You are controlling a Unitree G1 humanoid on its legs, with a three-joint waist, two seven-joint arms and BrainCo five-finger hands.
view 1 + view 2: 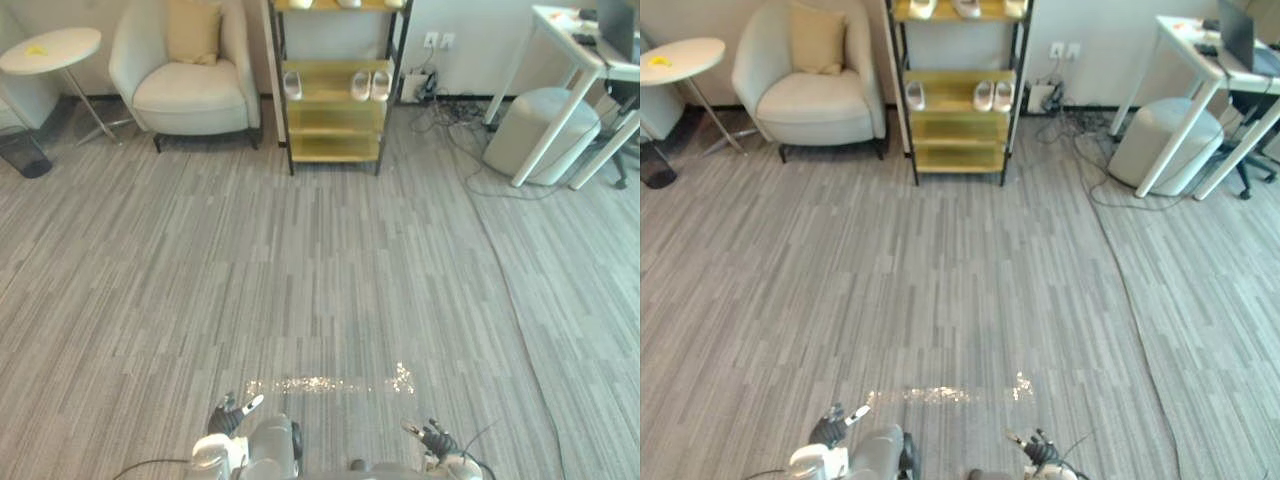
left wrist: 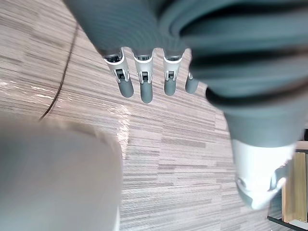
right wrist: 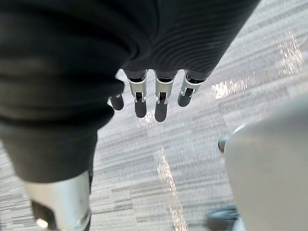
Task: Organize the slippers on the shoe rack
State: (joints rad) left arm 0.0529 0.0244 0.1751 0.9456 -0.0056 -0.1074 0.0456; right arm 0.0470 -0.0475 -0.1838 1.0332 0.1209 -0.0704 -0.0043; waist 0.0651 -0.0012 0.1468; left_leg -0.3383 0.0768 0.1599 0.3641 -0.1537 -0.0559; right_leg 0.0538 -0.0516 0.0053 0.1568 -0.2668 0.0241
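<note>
Left hand (image 1: 228,415) hangs low at the near edge, right hand (image 1: 436,437) likewise. Neither carries anything. The wrist views settle it: left fingers (image 2: 145,86) straight and slightly apart, right fingers (image 3: 161,106) straight and side by side, bare carpet (image 1: 320,300) past both.

The slippers are all far off, on the shoe rack (image 1: 330,147) against the back wall. A single slipper (image 1: 292,84) lies at the left of the middle shelf and a pair (image 1: 371,84) lies close together at its right, well apart from the single.

Step in hand, as I read it, is the approach. Walk straight up the open carpet and square on to the rack, hands loose and low. Keep clear of the armchair (image 1: 190,85) left of the rack and the cables (image 1: 450,125) on the floor to its right.

The right eye view takes in the top shelf (image 1: 950,17) with three more slippers (image 1: 966,8). The left eye view catches just their lower edges.
</note>
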